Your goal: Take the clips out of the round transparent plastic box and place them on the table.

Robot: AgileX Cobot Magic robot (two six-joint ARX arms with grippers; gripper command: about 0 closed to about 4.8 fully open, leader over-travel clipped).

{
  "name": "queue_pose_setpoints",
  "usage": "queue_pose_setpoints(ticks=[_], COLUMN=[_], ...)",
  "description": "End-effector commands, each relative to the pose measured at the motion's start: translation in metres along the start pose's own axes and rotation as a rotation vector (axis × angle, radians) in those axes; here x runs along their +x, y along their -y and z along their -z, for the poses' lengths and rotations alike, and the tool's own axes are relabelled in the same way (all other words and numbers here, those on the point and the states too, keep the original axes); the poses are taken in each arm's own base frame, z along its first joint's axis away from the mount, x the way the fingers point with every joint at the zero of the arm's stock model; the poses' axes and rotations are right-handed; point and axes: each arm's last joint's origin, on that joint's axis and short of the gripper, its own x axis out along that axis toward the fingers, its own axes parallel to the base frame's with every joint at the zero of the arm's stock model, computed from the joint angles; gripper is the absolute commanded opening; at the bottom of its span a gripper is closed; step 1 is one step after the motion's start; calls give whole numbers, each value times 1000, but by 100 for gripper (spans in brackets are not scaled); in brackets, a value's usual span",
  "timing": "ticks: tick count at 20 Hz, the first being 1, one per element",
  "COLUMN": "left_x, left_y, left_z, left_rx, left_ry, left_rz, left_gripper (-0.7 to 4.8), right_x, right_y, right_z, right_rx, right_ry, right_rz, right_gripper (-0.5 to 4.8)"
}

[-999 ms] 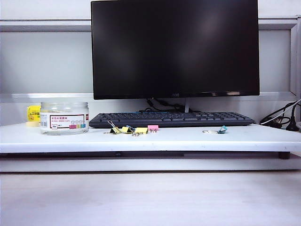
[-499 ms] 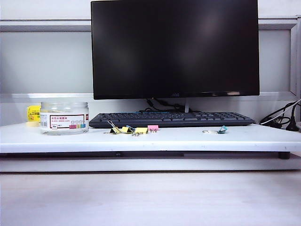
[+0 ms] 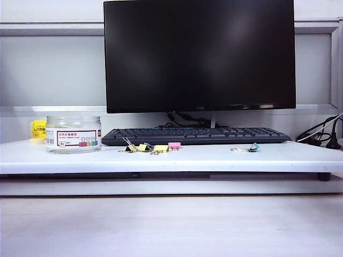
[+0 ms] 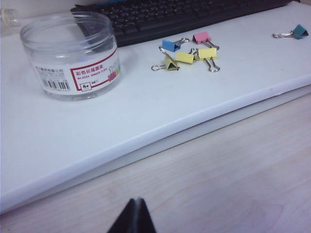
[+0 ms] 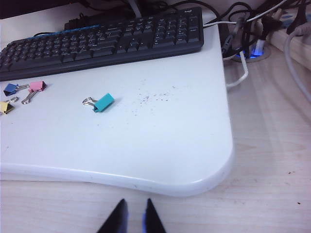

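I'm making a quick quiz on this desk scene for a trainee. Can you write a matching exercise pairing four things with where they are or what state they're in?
Things:
1. round transparent plastic box
2. teal clip
3. yellow clips
4. left pincer

Places or states:
A. alone on the table, apart from the other clips
B. shut, off the table's front edge
C. lidless, no clips visible inside
D. in a cluster with a pink clip and a blue clip, in front of the keyboard

Pairs: 1-C, 2-A, 3-D, 4-B
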Motion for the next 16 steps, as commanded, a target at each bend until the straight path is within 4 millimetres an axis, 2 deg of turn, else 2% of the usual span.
queue_pose_setpoints(ticks=[1, 4, 11, 16], left_x=[0, 1, -4, -8], left_y=[-1, -8, -45, -55], left_z=[0, 0, 3, 3], left_rx=[-6, -25, -106, -127], left_ry=[8, 4, -9, -3], left_rz=[-5, -61, -422, -522], left_gripper=[-6, -6, -6, -6], right_x=[0, 0, 0, 0], right_y=[0, 0, 0, 0], right_z=[1, 1, 1, 1], right_rx=[2, 2, 1, 2], right_ry=[-1, -1, -1, -1], right_rz=[1, 1, 2, 1], right_gripper=[53, 53, 53, 53])
